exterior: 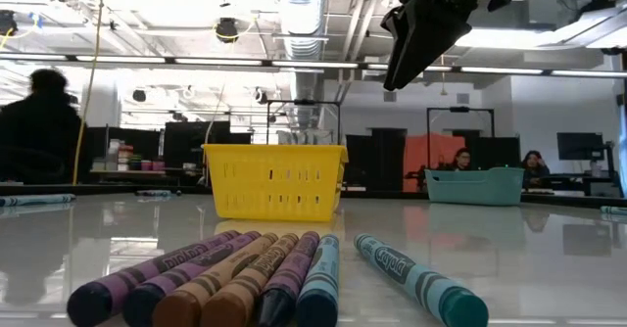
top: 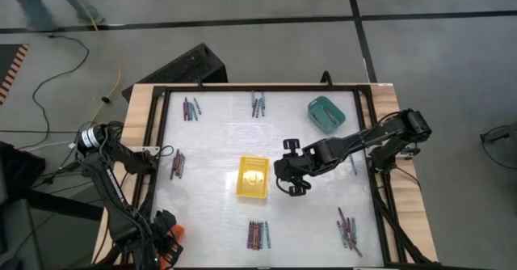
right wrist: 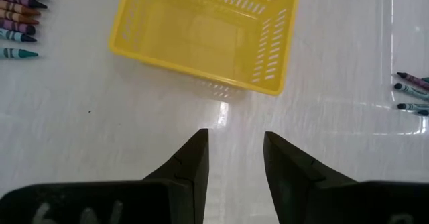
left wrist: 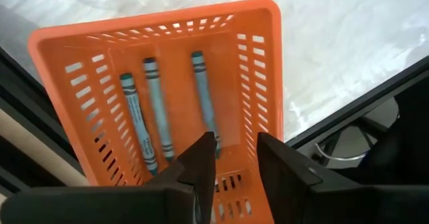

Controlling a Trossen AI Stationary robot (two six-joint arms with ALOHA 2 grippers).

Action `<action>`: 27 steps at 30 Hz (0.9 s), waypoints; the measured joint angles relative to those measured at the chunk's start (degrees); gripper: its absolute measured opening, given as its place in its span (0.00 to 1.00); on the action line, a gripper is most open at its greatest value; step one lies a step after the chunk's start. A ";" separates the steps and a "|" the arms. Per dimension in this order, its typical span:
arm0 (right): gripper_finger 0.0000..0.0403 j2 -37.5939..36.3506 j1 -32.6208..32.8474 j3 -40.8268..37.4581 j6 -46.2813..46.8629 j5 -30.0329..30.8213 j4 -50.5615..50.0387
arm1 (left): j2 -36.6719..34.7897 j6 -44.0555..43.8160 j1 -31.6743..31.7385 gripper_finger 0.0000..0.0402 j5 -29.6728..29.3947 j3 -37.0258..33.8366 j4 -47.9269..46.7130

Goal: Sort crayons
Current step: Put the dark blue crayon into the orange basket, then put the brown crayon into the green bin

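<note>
The left gripper (left wrist: pixel 234 160) hangs over the orange basket (left wrist: pixel 265 70) at the near left corner of the surface (top: pixel 218 141), its fingers spread a little with nothing between them. Three bluish-teal crayons (left wrist: pixel 157 106) lie side by side on the floor of that basket, just beyond the fingertips.

The right gripper (right wrist: pixel 234 157) hovers above bare surface just right of the yellow basket (top: pixel 252 177), which sits near the middle; its fingers are parted and hold nothing. No crayon is visible inside the yellow basket from the right wrist view.

A teal basket (top: pixel 326 113) stands toward the far right corner, well apart from the yellow one.

The other crayons lie in small clusters around the yellow basket: one group (top: pixel 191 108) at the far left, one (top: pixel 258 103) at the far middle, one (top: pixel 177 164) to its left, one (top: pixel 258 234) on its near side, and one (top: pixel 349 229) at the near right. In the low view the near cluster (exterior: pixel 245 278) shows purple, brown and blue-grey sticks lying side by side, with one teal crayon (exterior: pixel 416 278) just beside them.
</note>
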 joint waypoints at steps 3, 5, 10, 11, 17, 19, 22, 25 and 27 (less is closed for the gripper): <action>0.34 0.00 0.00 0.00 -0.19 -0.25 0.00 | -0.04 0.80 0.00 0.24 -0.42 0.19 -0.90; 0.34 0.00 0.00 0.00 -0.27 -0.29 0.00 | -0.04 1.52 -0.02 0.24 -1.63 1.15 -2.90; 0.34 0.00 0.03 0.00 -1.61 -0.39 0.30 | -0.13 3.44 -0.02 0.24 -8.12 5.79 -11.32; 0.34 0.00 0.13 0.00 -1.81 -0.92 0.53 | -0.13 3.97 0.07 0.24 -10.20 6.90 -13.23; 0.34 0.00 1.50 0.00 -4.62 -3.13 0.63 | -0.17 13.23 2.09 0.24 -24.88 11.77 -20.25; 0.34 0.00 1.77 0.00 -4.73 -3.13 0.48 | -0.17 18.74 3.49 0.24 -29.66 12.08 -20.49; 0.34 0.00 1.73 0.00 -4.06 -2.95 -0.56 | 0.05 27.12 6.39 0.24 -35.37 12.07 -20.51; 0.34 0.00 1.37 0.00 -2.55 -1.82 -2.16 | 0.66 35.95 10.56 0.24 -38.52 12.04 -20.47; 0.34 0.00 0.91 0.00 -1.43 0.02 -3.13 | 0.83 42.10 13.50 0.24 -39.13 12.04 -20.36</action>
